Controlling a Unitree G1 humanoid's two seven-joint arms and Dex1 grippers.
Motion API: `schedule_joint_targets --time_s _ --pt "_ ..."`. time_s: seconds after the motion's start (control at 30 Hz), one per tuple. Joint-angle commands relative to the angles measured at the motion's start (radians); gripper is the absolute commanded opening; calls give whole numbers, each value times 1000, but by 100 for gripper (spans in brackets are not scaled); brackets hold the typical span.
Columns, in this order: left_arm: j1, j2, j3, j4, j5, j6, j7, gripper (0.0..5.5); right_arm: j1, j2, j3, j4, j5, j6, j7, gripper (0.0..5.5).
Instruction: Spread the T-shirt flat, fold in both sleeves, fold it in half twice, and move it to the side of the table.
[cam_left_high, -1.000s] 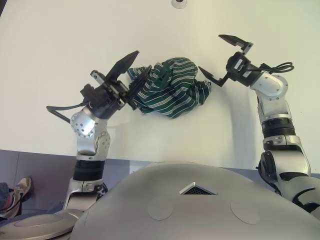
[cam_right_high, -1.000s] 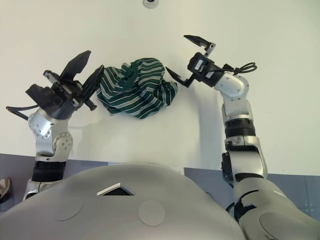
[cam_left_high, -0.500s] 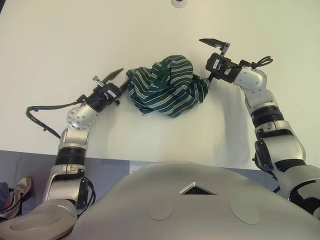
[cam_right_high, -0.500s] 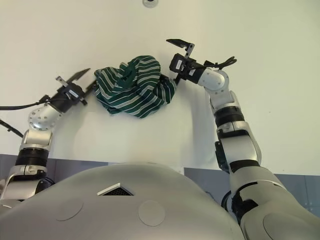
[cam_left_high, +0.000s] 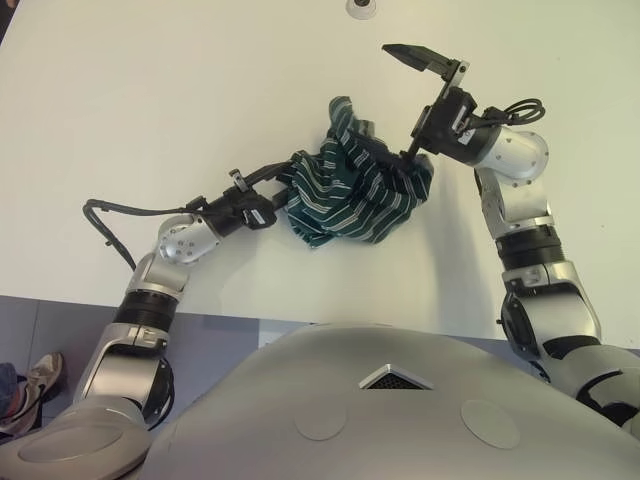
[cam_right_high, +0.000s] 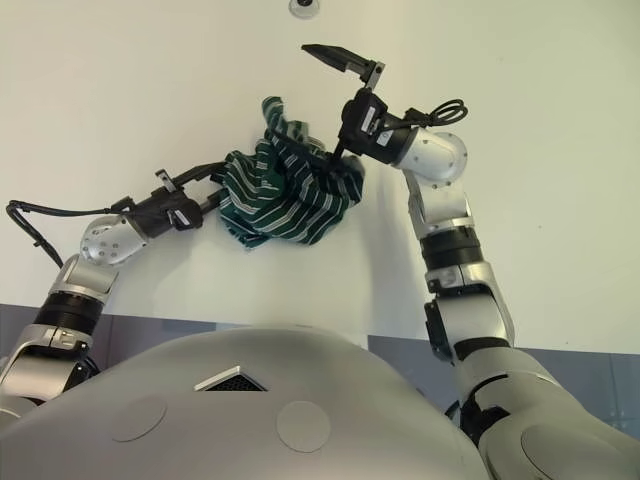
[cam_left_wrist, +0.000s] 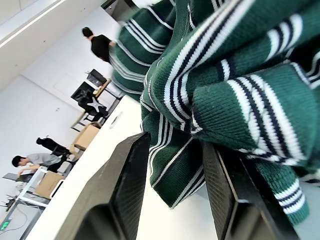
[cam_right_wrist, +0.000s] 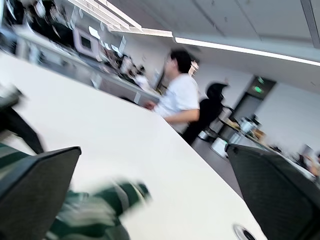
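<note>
Green striped T-shirt (cam_left_high: 350, 190) lies bunched on the white table (cam_left_high: 150, 90). Left gripper (cam_left_high: 278, 193) pinches its left fold. Right gripper (cam_left_high: 410, 105) is spread wide, lower finger touching the shirt's right edge.

**Open-plan lab or office floor, I'd say**

Big white table (cam_left_high: 150, 90) up front, and behind it one wide shared room. There are rows of desks (cam_right_wrist: 47, 44) with monitors (cam_right_wrist: 89, 44), and a cardboard box (cam_left_wrist: 86, 136) sits by the furniture. Long strip lights (cam_right_wrist: 240, 50) run across the ceiling, with a green exit sign (cam_right_wrist: 258, 89) over a doorway. Reads like a robotics lab on an office floor.
</note>
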Motion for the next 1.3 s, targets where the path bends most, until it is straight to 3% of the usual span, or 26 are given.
schedule_joint_targets --time_s 0.03,0.2,0.5,0.6,0.73,0.8,0.9,1.03,1.3 --pt "16 25 -19 57 72 55 18 176 129 -129 35 -185 67 60 155 539" --pt "5 34 -12 69 71 59 60 176 280 -251 87 -269 23 40 277 539" --pt "-19 51 142 34 -190 69 69 176 219 -187 -3 -183 -65 39 84 539" --pt "17 56 169 -59 -356 66 -4 176 216 -172 -17 -197 -46 67 53 539" --pt "175 129 111 -338 -713 27 -250 176 212 -158 -19 -197 -56 82 37 539" --pt "233 158 97 -429 -793 26 -336 176 213 -153 -17 -192 -64 82 32 539" --pt "291 186 65 -496 -756 25 -424 176 208 -146 -11 -180 -74 78 24 539" --pt "307 168 61 -555 -697 112 -406 176 207 -141 -10 -173 -79 75 24 539" --pt "253 77 6 -475 -200 215 -260 176 205 -131 -6 -169 -81 69 27 539"
